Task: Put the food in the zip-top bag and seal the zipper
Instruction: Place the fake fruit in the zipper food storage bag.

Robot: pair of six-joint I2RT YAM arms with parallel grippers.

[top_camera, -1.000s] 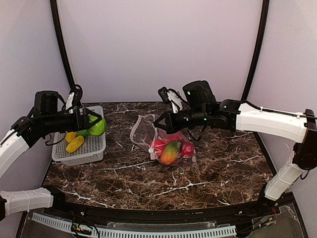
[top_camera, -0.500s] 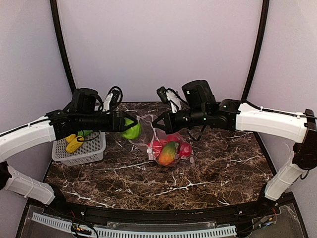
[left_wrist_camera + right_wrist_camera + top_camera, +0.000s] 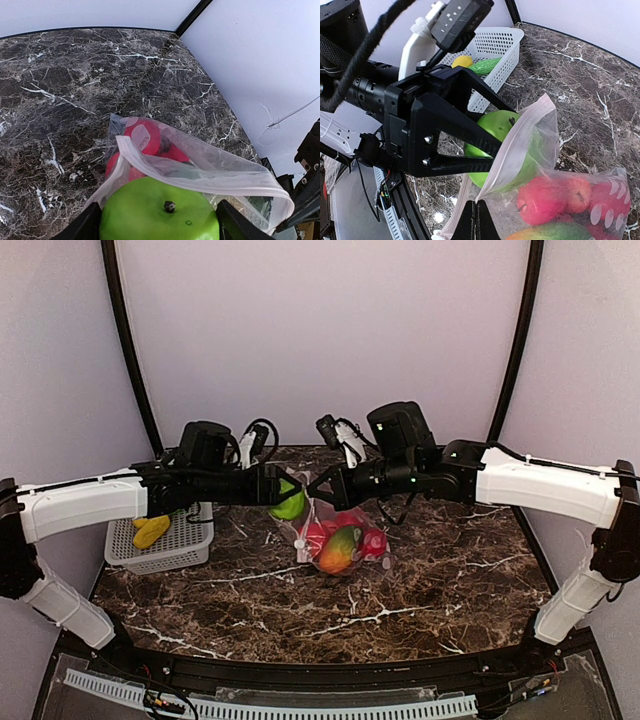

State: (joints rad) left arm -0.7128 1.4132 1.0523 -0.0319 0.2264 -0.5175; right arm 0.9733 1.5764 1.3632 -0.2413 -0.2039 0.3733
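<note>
My left gripper [image 3: 287, 492] is shut on a green apple [image 3: 290, 505] and holds it at the open mouth of the zip-top bag [image 3: 340, 525]. The apple fills the bottom of the left wrist view [image 3: 159, 210], with the pale pink zipper strip [image 3: 150, 162] draped just over it. My right gripper [image 3: 476, 216] is shut on the bag's upper lip and holds it up. Inside the bag lie several red fruits [image 3: 547, 197] and an orange-green one [image 3: 340, 547]. The apple [image 3: 495, 132] is partly inside the mouth in the right wrist view.
A white mesh basket [image 3: 172, 540] stands at the left with a yellow fruit [image 3: 151, 531] in it; a green one [image 3: 485, 65] shows in the right wrist view. The dark marble table [image 3: 420, 590] ends in a black rim at the front.
My left arm has carried the green apple from above the basket rightward to the bag's mouth. My right gripper has kept the bag's lip raised, almost still.
</note>
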